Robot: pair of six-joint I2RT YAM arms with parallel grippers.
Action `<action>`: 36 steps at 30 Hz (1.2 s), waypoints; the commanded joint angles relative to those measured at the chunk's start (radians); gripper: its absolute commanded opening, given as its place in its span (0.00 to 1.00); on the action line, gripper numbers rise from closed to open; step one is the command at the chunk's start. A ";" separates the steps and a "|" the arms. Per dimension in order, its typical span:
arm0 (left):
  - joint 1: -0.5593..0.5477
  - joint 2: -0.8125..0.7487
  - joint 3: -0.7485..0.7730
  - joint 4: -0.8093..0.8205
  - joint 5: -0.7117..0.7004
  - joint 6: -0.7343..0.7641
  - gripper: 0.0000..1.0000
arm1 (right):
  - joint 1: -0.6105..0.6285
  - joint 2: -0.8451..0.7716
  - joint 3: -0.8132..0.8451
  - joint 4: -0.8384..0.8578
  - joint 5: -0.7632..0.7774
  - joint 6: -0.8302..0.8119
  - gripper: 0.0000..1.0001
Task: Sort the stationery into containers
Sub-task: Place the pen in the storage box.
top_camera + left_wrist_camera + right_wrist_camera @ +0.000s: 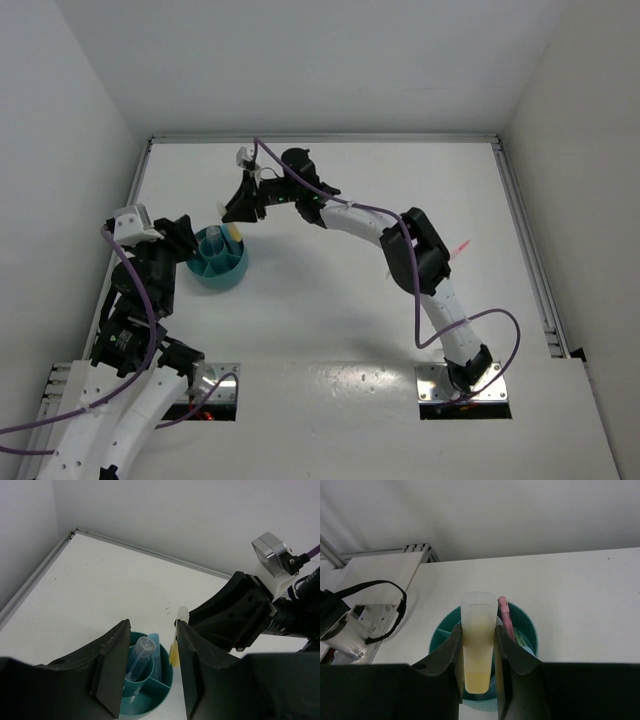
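Observation:
The round teal holder (218, 268) stands on the white table at the left. My right gripper (238, 212) is shut on a pale yellow marker (479, 650) and holds it upright over the holder's rim (532, 630). A pink pen (504, 612) and a green marker (521, 640) stand inside the holder. My left gripper (152, 630) is part open, with its fingers high above the table. A clear pen (141, 652) stands in the central tube and a blue marker (154, 641) beside it. The yellow marker (174, 654) hangs at the holder's right rim.
A thin pink pen (460, 246) lies on the table at the right, beside my right arm's elbow. White walls enclose the table on the left, back and right, with metal rails (528, 250) along the edges. My right gripper's body (235, 615) is close to my left fingers.

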 commanded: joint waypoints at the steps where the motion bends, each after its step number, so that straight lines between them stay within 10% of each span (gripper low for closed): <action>1: 0.008 -0.003 -0.007 0.031 0.004 0.008 0.47 | 0.020 0.019 0.049 0.111 -0.072 0.017 0.00; 29: 0.008 -0.003 -0.007 0.041 0.013 0.008 0.47 | 0.002 0.128 0.017 0.161 -0.109 -0.022 0.00; 36: 0.008 -0.003 -0.007 0.041 0.013 0.008 0.47 | 0.001 0.137 -0.001 0.161 -0.127 -0.034 0.18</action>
